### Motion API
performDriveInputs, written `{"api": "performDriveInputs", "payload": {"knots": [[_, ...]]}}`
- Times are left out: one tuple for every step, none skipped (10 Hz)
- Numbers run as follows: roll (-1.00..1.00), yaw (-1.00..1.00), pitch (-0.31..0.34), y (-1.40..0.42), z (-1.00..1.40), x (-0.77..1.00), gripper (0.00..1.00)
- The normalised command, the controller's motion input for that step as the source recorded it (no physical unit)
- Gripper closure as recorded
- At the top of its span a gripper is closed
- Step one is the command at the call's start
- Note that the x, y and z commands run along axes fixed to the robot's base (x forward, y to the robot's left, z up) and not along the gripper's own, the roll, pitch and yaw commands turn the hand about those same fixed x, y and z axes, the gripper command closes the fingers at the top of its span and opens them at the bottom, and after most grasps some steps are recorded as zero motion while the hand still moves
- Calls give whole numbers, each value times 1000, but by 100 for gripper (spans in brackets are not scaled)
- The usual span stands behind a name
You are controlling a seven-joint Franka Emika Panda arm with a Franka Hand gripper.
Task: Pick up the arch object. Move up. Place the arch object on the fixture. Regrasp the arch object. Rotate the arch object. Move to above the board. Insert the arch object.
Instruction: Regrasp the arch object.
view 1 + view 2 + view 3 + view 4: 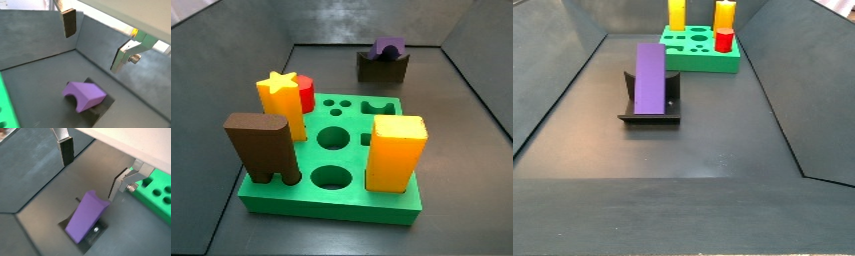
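The purple arch object (pixel 649 78) lies lengthwise in the scoop of the dark fixture (pixel 651 117), with its notch facing down (pixel 85 94). In both wrist views my gripper (pixel 92 51) (pixel 90 179) hovers above the arch object (pixel 87 215), open, with nothing between its fingers. Neither side view shows the gripper. At the far end of the floor in a side view sit the arch object (pixel 388 47) and the fixture (pixel 382 68), behind the green board (pixel 338 165).
The board (pixel 700 55) carries a dark brown tall block (pixel 262 150), an orange-yellow square block (pixel 398 152), a yellow star peg (pixel 281 100) and a red cylinder (pixel 305 95). Grey walls enclose the floor on all sides.
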Motion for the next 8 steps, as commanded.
{"api": "performDriveInputs", "payload": {"knots": [[1000,47,102,-33,-9,87,0],[1000,56,121,-38,-10,100,0],[1000,73,151,-41,-9,114,0],[1000,85,166,-46,-8,113,0],[1000,117,196,-47,-11,111,0],[1000,139,211,-48,-10,111,0],[1000,200,243,-52,-14,112,0],[766,233,215,-54,-15,118,0]]}}
